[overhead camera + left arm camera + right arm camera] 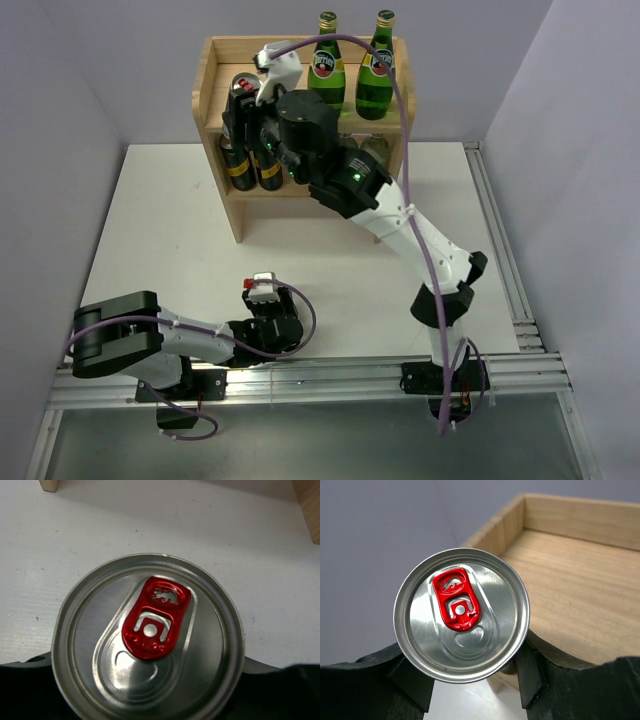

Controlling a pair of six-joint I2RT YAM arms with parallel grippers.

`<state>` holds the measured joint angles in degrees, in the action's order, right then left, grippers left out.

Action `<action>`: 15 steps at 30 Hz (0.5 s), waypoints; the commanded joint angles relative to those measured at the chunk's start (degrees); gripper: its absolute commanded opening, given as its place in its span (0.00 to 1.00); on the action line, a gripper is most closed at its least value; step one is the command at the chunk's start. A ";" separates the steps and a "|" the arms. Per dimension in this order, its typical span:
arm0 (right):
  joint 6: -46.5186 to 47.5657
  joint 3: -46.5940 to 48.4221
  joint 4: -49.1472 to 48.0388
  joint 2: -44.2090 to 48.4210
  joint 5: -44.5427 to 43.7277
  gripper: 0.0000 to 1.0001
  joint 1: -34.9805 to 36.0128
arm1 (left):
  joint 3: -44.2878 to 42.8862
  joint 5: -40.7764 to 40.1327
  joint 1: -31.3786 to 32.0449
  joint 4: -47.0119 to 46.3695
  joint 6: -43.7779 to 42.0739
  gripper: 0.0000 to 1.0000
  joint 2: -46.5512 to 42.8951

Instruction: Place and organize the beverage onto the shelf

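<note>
Two slim cans with silver lids and red tabs are each held. My left gripper (258, 292) is shut on one can (150, 640), upright low over the white table near the arm bases; dark fingers (265, 669) show at the can's sides. My right gripper (246, 95) is shut on the other can (461, 615), held at the top left corner of the wooden shelf (213, 62), beside its raised rim (512, 522). Two green bottles (326, 58) (376, 62) stand at the top's front right. Two black-and-gold cans (238, 165) stand on the lower tier at the left.
The right arm (400, 215) stretches across the table and covers the middle of the shelf front. Shelf legs (49, 485) (310, 510) show at the far edge of the left wrist view. Grey walls close in the table behind and on both sides.
</note>
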<state>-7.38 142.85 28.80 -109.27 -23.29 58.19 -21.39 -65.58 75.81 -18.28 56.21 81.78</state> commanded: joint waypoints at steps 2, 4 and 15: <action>5.34 4.63 -4.18 -2.43 -2.01 0.00 -1.85 | 1.08 2.04 -0.14 -2.19 2.06 0.42 2.07; 6.76 4.55 -5.06 -2.52 -3.51 0.00 -1.86 | 0.91 2.21 -0.14 -2.28 2.33 0.41 2.86; 14.93 2.00 -8.84 -1.03 -12.13 0.00 -1.94 | -0.06 3.53 -0.14 -4.22 1.89 0.38 5.58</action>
<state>3.57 144.29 25.47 -113.49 -31.09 57.08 -21.52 -67.55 75.77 -23.59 56.47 85.17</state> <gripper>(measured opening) 0.625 0.601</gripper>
